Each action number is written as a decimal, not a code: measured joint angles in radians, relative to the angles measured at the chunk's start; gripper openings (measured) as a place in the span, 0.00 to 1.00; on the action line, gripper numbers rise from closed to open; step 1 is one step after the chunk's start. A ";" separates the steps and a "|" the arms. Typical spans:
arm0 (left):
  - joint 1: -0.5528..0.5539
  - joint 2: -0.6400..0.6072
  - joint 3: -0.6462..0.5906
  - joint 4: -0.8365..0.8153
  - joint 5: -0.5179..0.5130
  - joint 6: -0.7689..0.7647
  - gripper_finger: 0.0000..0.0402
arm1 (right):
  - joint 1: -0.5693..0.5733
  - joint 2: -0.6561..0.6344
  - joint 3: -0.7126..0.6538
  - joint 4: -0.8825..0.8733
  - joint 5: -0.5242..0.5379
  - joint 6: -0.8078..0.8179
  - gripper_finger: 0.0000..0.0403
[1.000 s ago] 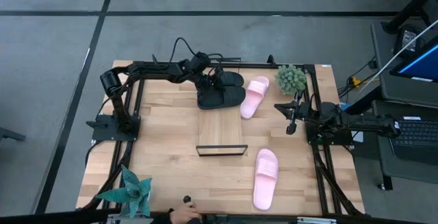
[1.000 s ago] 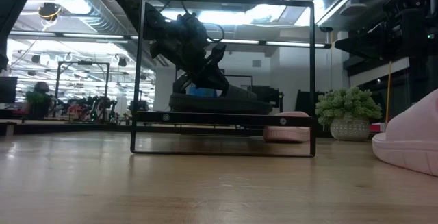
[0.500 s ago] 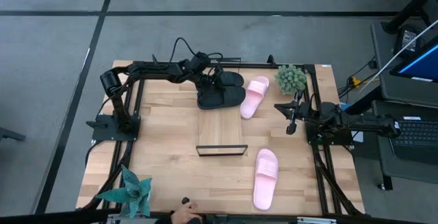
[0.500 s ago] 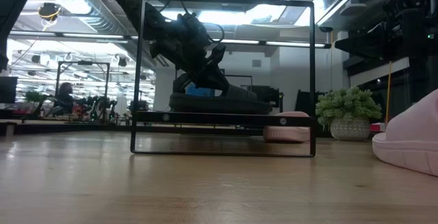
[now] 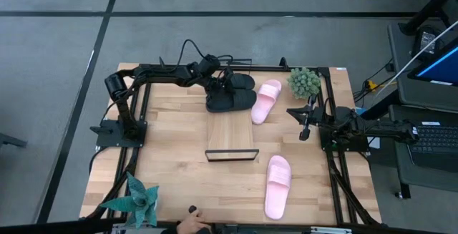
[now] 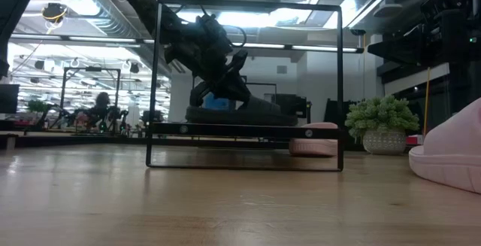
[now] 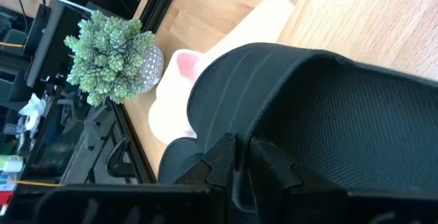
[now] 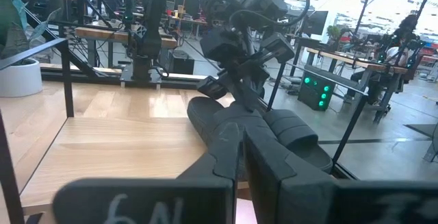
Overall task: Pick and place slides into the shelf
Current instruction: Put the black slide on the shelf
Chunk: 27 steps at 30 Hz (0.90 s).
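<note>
Your bench (image 5: 172, 155) is a pale butcher-block top inside a black frame, standing on a grey floor crossed by dark lines. The shelf (image 5: 230, 135) lies along its middle, a light-wood board with a thin black wire rail at each short end; in the low view the near rail stands as an upright rectangle.

Your left claw (image 5: 221, 86) is at the shelf's far end, its fingers nearly together and pinching the strap edge of a black slide (image 5: 230, 101), which lies just at that end of the board. The second black slide (image 5: 242, 82) sits just behind it. One pink slide (image 5: 266, 100) lies beside the black pair, near a small potted succulent (image 5: 304, 82). The other pink slide (image 5: 278, 185) rests on the bench near the front right, well apart from the shelf.

Your right claw (image 5: 305, 133) hangs over the right side of the bench, fingers pressed together with nothing between them.

A spiky green plant (image 5: 137, 198) stands at the front left corner. Beyond the bench, the low view shows a bright workshop with ceiling ducts, strip lights and other benches; a person (image 6: 98, 107) sits far off at the left.
</note>
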 joint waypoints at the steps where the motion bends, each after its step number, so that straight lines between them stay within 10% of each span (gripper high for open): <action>1: 0.000 0.000 0.000 0.000 -0.003 0.000 0.11 | 0.000 0.000 0.000 0.000 0.000 0.000 0.06; 11: 0.000 0.000 0.000 0.005 -0.004 0.006 0.31 | 0.000 0.000 0.000 0.000 0.000 0.000 0.06; 27: 0.001 0.000 0.000 0.006 -0.036 0.011 0.33 | 0.000 0.000 0.000 -0.027 0.000 0.002 0.06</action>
